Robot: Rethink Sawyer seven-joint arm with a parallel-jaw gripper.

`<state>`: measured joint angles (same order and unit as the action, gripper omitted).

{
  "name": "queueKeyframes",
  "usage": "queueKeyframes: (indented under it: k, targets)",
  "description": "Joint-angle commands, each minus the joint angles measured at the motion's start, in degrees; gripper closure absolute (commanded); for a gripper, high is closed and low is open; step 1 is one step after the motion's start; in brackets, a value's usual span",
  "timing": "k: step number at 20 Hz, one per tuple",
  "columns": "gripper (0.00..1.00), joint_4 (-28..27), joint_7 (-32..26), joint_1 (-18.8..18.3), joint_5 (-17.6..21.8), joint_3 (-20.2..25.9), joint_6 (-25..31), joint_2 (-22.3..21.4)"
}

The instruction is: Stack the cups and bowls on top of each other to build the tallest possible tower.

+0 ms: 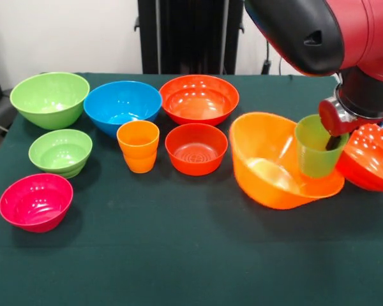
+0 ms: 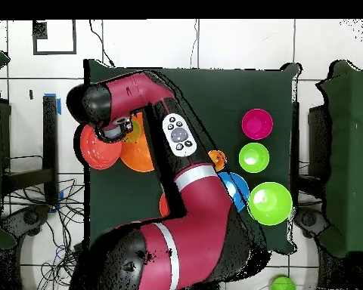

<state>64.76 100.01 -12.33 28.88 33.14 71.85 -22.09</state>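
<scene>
One translucent green cup point(image 1: 316, 148), tapered, clamped at its rim by gripper point(image 1: 335, 124), hangs over tilted big orange bowl point(image 1: 268, 162) at table's point(image 1: 179, 255) 3 o'clock. Count: 2 cups incl. orange cup point(image 1: 138, 146); 8 bowls: 2 green, 1 blue, 1 pink, 4 orange/red-orange.

No text, label, brand, number or sign can be read in either view. The bowls and cups are plain coloured plastic with no print. The grey button panel point(image 2: 178, 133) on the red arm point(image 2: 186, 189) carries small dark buttons, but any marks on them are too small to make out.
</scene>
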Motion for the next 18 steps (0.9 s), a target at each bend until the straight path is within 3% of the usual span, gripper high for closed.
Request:
queueKeyframes:
  k: [1, 7, 15, 18]
  targets:
    - [1.0, -8.1, -27.8, -0.4, 6.2, 2.6, 10.1, 1.3]
    - [1.0, -7.8, -32.9, -1.6, 8.5, 2.2, 11.0, 0.2]
    - [1.0, -8.5, -31.5, -0.9, 6.8, -0.1, 16.4, 1.5]
    - [1.0, -6.1, -30.5, -1.3, 5.7, -0.6, 17.8, -0.4]
